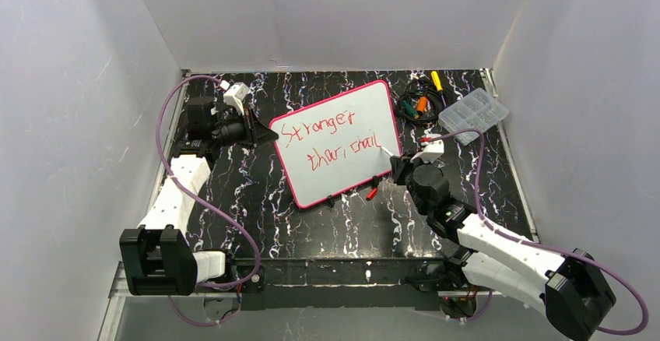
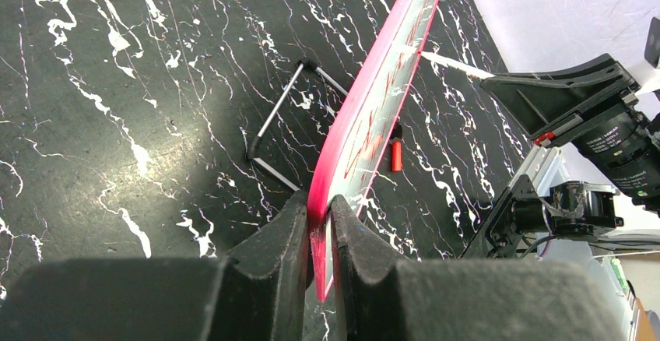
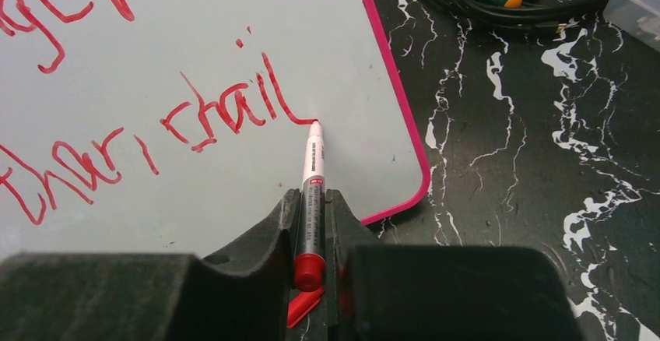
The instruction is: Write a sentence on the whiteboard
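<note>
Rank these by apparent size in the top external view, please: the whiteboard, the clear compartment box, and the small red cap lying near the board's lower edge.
1. whiteboard, clearly largest
2. clear compartment box, much smaller
3. red cap, tiny, smallest by far

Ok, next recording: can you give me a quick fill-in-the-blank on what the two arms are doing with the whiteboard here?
1. The right gripper holds a ____ marker, its tip on the whiteboard.
2. The left gripper is clamped on the edge of the ____.
3. The first word of the sentence reads ____.

Missing words: red; whiteboard; Stranger.
</note>
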Controlling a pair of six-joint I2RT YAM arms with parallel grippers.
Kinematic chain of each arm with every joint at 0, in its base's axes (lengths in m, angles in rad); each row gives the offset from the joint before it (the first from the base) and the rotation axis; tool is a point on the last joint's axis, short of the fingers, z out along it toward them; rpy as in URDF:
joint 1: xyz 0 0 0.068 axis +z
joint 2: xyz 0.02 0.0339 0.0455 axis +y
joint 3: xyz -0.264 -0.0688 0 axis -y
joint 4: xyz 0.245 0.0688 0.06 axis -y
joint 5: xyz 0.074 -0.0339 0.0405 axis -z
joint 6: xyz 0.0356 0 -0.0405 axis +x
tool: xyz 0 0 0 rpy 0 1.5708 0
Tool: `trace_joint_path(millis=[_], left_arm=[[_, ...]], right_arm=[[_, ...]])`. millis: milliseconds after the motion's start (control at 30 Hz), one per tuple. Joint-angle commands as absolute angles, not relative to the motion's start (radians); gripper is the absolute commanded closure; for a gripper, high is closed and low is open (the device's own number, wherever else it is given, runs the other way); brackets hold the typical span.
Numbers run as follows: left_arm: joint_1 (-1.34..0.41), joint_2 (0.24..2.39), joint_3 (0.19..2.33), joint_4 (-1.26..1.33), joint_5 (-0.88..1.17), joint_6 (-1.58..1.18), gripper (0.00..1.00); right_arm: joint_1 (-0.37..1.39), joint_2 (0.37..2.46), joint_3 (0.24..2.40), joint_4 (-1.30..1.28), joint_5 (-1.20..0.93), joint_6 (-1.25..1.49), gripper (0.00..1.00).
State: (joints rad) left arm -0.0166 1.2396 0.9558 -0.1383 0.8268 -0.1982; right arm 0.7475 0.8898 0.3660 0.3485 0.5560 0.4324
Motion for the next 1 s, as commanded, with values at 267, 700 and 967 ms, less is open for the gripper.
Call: trace_joint_path(millis=[267,700,967], left_arm=[[-0.023,1.215,0.95,-0.149,0.83,-0.185,1.0],[-0.023,1.217,0.948,-0.149,0.828,-0.183,1.0],[-0.023,1.221,0.95,-0.149,0.828,-0.183,1.0]], right_arm=[[0.727,0.873,0.457,0.389,0.54,0.33,0.99],[0.682,0.902,0.446,0.429,0.463,0.339,0.99],[0.678,0.934,0.448,0.439,0.436,0.344,0.99]])
